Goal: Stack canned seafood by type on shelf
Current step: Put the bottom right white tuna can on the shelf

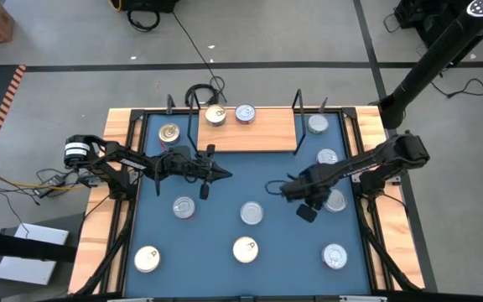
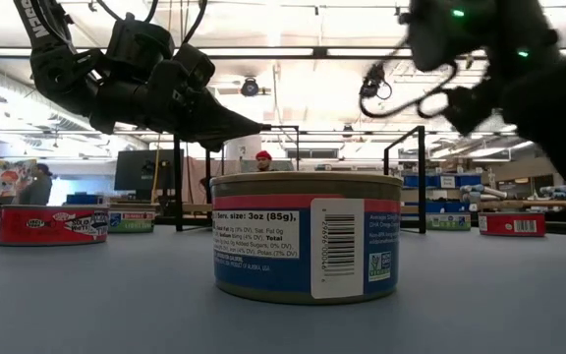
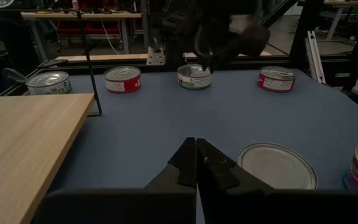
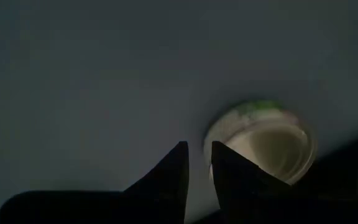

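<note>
**Both grippers hang empty over a table of scattered tins**

Nearest the table's front edge we see three tins: a gold one, a gold one and a silver one. Farther in, the left gripper hangs above the blue table, its fingers pressed together on nothing, with a silver tin just beside it. The right gripper hovers near a silver tin on the table's right side, its fingers nearly together and holding nothing. At the far edge, the shelf carries a gold tin and a silver tin, side by side.
</note>
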Available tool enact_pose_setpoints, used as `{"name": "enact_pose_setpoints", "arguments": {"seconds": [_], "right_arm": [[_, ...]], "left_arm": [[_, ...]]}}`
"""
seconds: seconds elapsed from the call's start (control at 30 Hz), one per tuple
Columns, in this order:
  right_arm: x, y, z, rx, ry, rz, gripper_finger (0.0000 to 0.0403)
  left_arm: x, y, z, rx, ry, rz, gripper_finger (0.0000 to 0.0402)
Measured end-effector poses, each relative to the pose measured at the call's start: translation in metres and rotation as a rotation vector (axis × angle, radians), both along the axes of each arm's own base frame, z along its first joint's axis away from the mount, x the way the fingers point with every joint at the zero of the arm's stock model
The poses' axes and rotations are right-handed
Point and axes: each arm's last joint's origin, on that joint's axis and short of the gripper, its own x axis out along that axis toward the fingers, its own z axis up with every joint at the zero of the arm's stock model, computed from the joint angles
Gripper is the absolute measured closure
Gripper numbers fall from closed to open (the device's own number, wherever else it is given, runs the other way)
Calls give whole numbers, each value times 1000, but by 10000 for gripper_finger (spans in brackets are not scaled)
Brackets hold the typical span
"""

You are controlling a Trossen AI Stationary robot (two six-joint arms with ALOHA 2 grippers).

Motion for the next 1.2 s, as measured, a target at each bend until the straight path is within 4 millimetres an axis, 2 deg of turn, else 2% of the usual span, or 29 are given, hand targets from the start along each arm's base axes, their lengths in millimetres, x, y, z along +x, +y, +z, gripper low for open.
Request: {"name": "enact_pose_setpoints", "arguments": {"seconds": [0.23,0.43,0.67,0.77,0.87,0.97,1.2], "right_arm": [[-15,11,-18,-77,62,-168,320],[-22,9,-32,-110,72,-236,327],[-24,8,-34,-131,58,-203,371],[-20,8,-35,-117,17,-174,395],[-16,8,-38,-131,-8,-133,393],[-6,10,-31,-93,-94,-99,394],[8,9,-17,-75,-172,-40,396]], "left_arm": [[0,0,0,0,0,0,396],[0,0,0,-1,0,0,396],[0,0,0,-2,0,0,396],[0,0,0,-2,-1,0,396],[0,0,0,-2,0,0,396],[0,0,0,-2,-1,0,396],[0,0,0,-2,-2,0,396]]}}
